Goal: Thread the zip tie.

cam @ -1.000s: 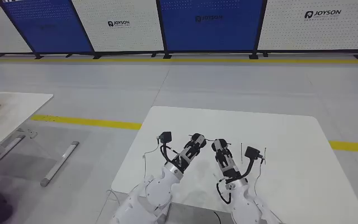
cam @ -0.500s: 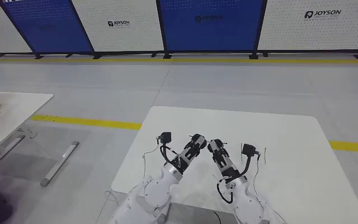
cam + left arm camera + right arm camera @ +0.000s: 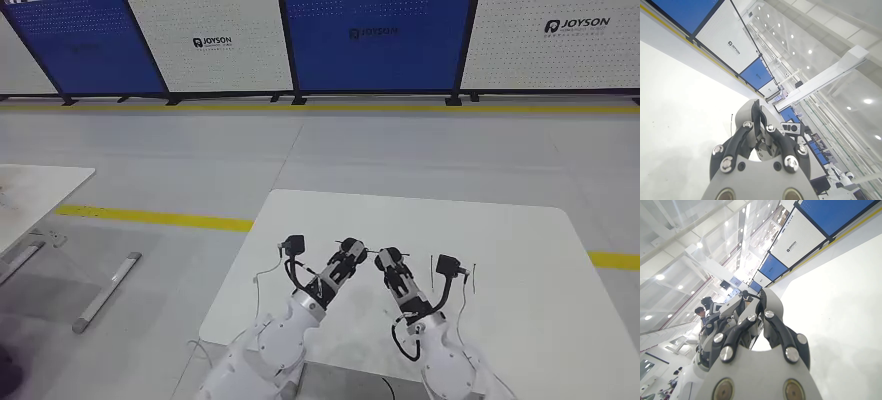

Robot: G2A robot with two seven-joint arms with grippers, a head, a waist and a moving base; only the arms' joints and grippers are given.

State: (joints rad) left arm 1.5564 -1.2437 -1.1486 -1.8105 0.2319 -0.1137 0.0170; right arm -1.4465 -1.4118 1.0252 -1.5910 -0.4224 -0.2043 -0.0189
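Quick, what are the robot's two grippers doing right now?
Left gripper: closed, holding the zip tie.
Right gripper: closed on the same zip tie.

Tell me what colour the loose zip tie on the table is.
Black. The loose zip tie shows best in the left wrist view, against the white table.

— What do we see around the white table [image 3: 480, 225]?
— Beyond its far edge, a row of blue and white partition panels [image 3: 375, 45]. A yellow floor stripe [image 3: 150, 217] runs out from its left side.
— And lower down?
— Left of the table we find a grey tube [image 3: 105, 292] lying on the floor, and farther left the corner of a second table [image 3: 35, 195]. High above it, round ceiling lights [image 3: 810, 51].
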